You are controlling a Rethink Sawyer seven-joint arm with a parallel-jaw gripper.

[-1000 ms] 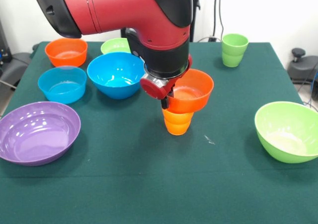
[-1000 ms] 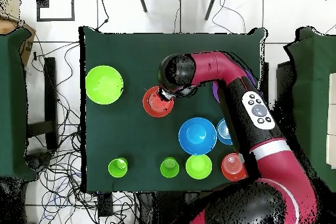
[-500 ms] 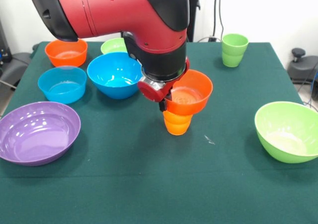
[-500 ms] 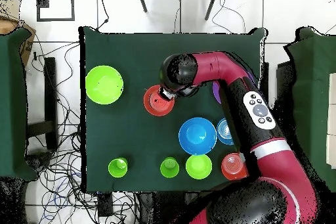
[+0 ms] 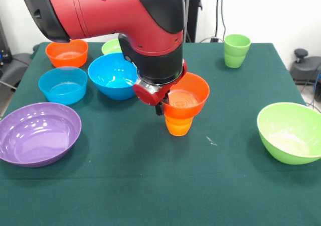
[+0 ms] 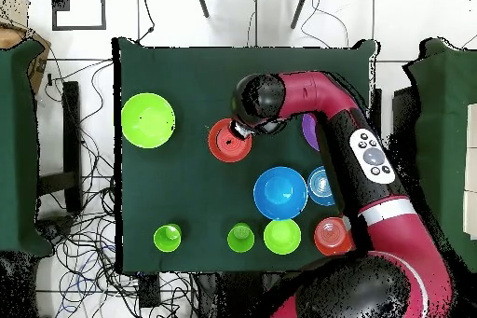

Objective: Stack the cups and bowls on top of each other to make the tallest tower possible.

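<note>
An orange bowl point(image 5: 186, 96) is held tilted over an upright orange cup point(image 5: 178, 126) near the table's middle. My gripper point(image 5: 161, 105) is shut on the bowl's left rim, its tips mostly hidden under the red wrist. From above, the same orange bowl point(image 6: 229, 141) shows beside my gripper point(image 6: 240, 131), and the cup below it is hidden. A green cup point(image 5: 236, 49) stands at the far right. Around the left lie a blue bowl point(image 5: 116, 74), a light blue bowl point(image 5: 62, 84), a purple bowl point(image 5: 37, 133), a second orange bowl point(image 5: 66, 52) and a small lime bowl point(image 5: 114, 46).
A large lime green bowl point(image 5: 291, 132) sits near the right edge of the table point(image 5: 150, 186). The overhead view shows one more green cup point(image 6: 240, 237) between the green cup point(image 6: 168, 237) and the small lime bowl point(image 6: 281, 236). The arm point(image 6: 317, 100) covers part of the purple bowl point(image 6: 309, 131).
My gripper and the orange bowl in it have drifted a little to the left in the front view, above the orange cup. The other bowls and cups have not moved.
</note>
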